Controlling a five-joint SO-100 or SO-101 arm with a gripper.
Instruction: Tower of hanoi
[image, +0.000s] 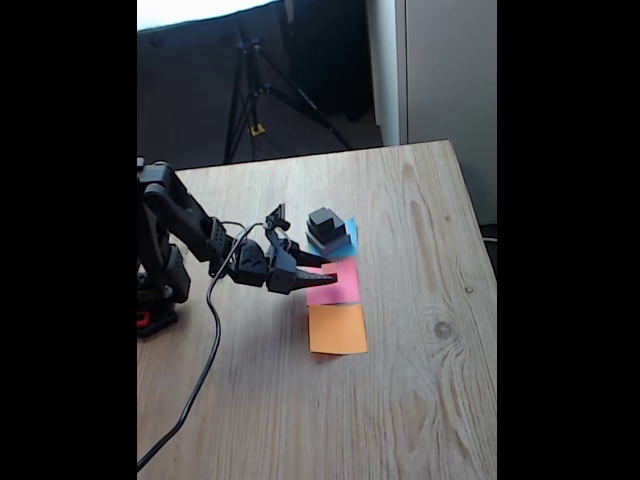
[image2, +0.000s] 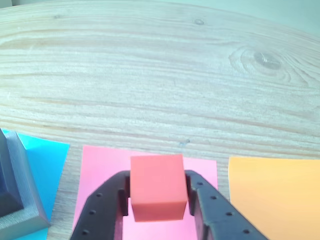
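The wooden table (image: 420, 400) takes up most of the fixed view, with the black arm (image: 175, 235) mounted at its left edge and reaching right. Three paper squares lie in a row on the wood: blue (image: 350, 235) farthest, pink (image: 342, 285) in the middle, orange (image: 337, 329) nearest the camera.

The gripper (image: 318, 277) sits low over the left part of the pink square. In the wrist view the gripper (image2: 158, 200) has its two black fingers (image2: 102, 210) drawn in against the left and right faces of the tiny red cube (image2: 158, 192), clamped on it, with the pink square (image2: 105, 165) directly behind and under it. Whether the cube rests on the paper or is held just above it cannot be told.

The rest of the tower stands stacked on the blue square: in the fixed view the wide flat grey block (image: 328, 243) is at the bottom, the medium black block (image: 325, 231) on it, and the small dark grey block (image: 324, 217) on top.

The fixed view shows the red cube small between the fingertips, while the wrist view shows it plainly. The wrist view cuts the stack off at its left edge, showing a corner of the grey block (image2: 25, 200) on the blue square (image2: 47, 160), and the orange square (image2: 275, 195) at right. A tripod (image: 255, 95) stands behind the table in the fixed view.
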